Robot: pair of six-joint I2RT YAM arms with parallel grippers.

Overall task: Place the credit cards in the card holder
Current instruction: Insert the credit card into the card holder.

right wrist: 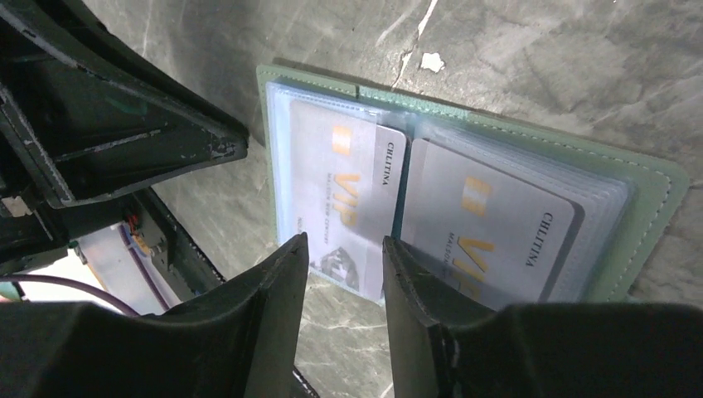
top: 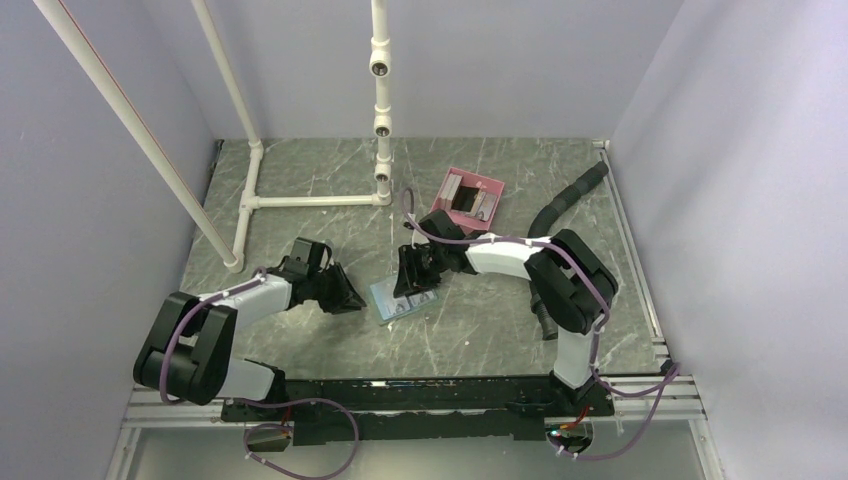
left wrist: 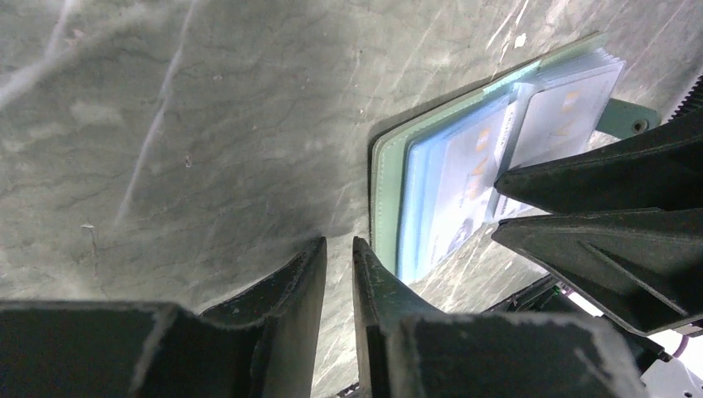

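The grey-green card holder [top: 404, 299] lies open on the table between my two grippers, its light blue clear sleeves facing up. The right wrist view shows the card holder [right wrist: 647, 207] with one silver credit card [right wrist: 344, 178] on its left page and another silver card [right wrist: 489, 220] on its right page. My right gripper [right wrist: 344, 245] is open just above the holder's middle, nothing between its fingers. My left gripper [left wrist: 340, 245] hovers low over bare table beside the card holder [left wrist: 385, 191]; its jaws are slightly apart and hold nothing. More credit cards [top: 463, 190] rest in the pink tray.
The pink tray [top: 494, 185] sits behind the right gripper [top: 412, 277]. A white pipe frame [top: 300, 200] stands at the back left, and a black hose [top: 570, 195] lies at the back right. The left gripper [top: 345, 292] is close to the holder's left edge.
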